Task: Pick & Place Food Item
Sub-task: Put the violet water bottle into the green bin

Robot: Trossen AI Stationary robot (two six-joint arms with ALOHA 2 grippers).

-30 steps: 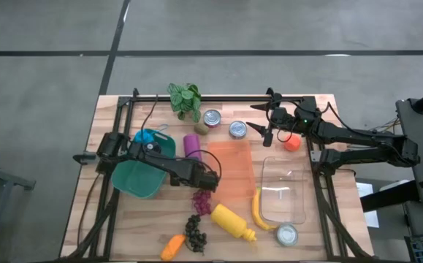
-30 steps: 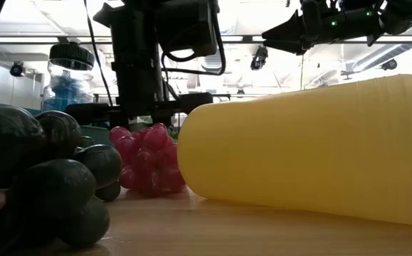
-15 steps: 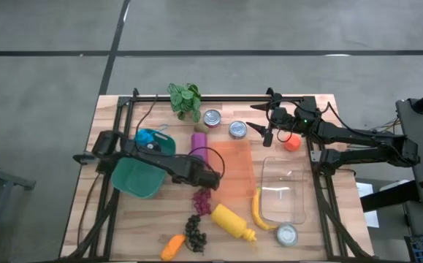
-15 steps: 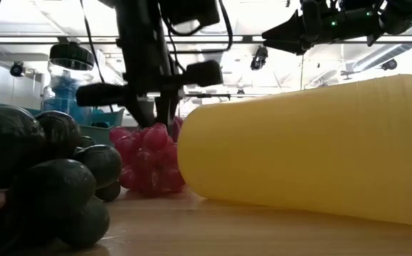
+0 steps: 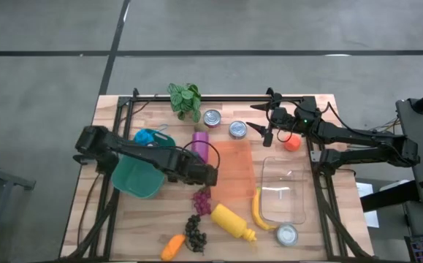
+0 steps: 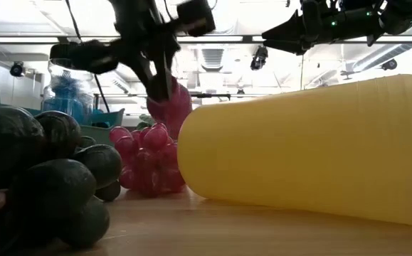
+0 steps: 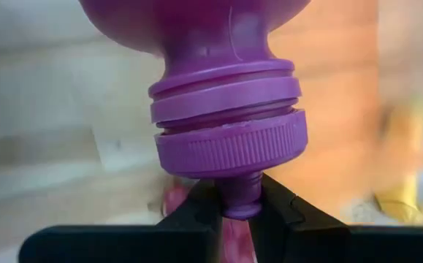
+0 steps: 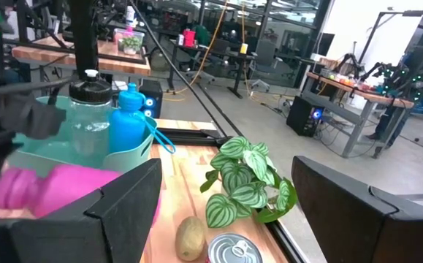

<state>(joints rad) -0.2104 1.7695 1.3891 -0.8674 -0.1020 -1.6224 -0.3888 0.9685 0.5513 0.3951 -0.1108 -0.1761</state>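
High view: left gripper (image 5: 208, 174) clamped narrow on the nozzle of the purple bottle (image 5: 199, 141), lifted clear of the table (image 5: 109, 219) between green bin (image 5: 134, 183) and orange mat (image 5: 234, 172). Right gripper (image 5: 258, 120) spread wide, holding nothing, above the cans (image 5: 237, 129).

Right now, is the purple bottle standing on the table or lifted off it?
Lifted. The left gripper is shut on the purple bottle at its spout, and the low view shows it hanging above the red grapes.
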